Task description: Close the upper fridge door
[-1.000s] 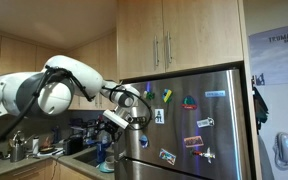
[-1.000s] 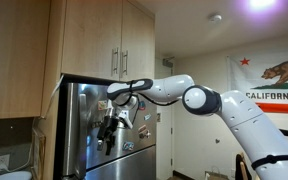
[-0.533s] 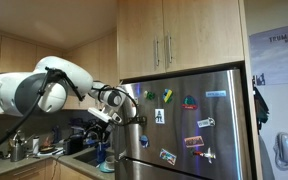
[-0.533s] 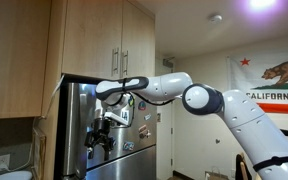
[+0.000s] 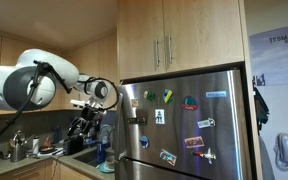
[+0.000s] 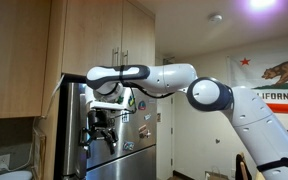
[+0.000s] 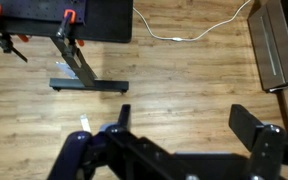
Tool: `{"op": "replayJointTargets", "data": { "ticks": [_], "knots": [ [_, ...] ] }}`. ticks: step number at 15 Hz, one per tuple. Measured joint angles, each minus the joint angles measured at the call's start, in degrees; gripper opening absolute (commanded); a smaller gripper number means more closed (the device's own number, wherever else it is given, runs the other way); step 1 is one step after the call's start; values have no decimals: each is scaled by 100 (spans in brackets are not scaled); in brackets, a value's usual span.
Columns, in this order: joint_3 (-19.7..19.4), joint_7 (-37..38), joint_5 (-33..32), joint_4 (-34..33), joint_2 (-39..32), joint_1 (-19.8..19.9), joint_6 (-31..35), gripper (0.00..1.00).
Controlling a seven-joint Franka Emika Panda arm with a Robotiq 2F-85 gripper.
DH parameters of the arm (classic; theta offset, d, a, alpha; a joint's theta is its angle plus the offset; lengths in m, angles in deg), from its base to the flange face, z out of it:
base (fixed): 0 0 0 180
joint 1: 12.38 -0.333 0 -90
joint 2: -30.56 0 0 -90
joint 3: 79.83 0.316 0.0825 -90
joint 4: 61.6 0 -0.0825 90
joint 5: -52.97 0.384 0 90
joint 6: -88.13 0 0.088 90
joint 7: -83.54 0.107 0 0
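The tool (image 5: 84,126) is hanging at nine o'clock of the upper fridge door (image 5: 199,115), apart from it. Its fingers (image 7: 119,116) are standing apart, gripping nothing.

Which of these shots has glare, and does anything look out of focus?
In an exterior view, the ceiling light flares white; in an exterior view, the upper fridge door shows soft sheen; in the wrist view, the dark claw looks soft, the wooden floor sharper.

The arm (image 6: 174,78) stretches out level, wrist bent downward, and the gripper (image 7: 184,128) hangs with its jaws spread wide.
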Motion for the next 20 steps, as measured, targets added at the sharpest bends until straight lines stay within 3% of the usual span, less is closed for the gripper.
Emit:
{"op": "replayJointTargets", "data": {
  "ticks": [5, 11, 20],
  "knots": [
    [-182, 1035, -269, -206, 34, -196, -1193, 100],
    [-366, 1232, -980, -492, -75, -316, -2366, 100],
    [-485, 1191, -1127, -566, -103, -304, -2546, 100]
  ]
}}
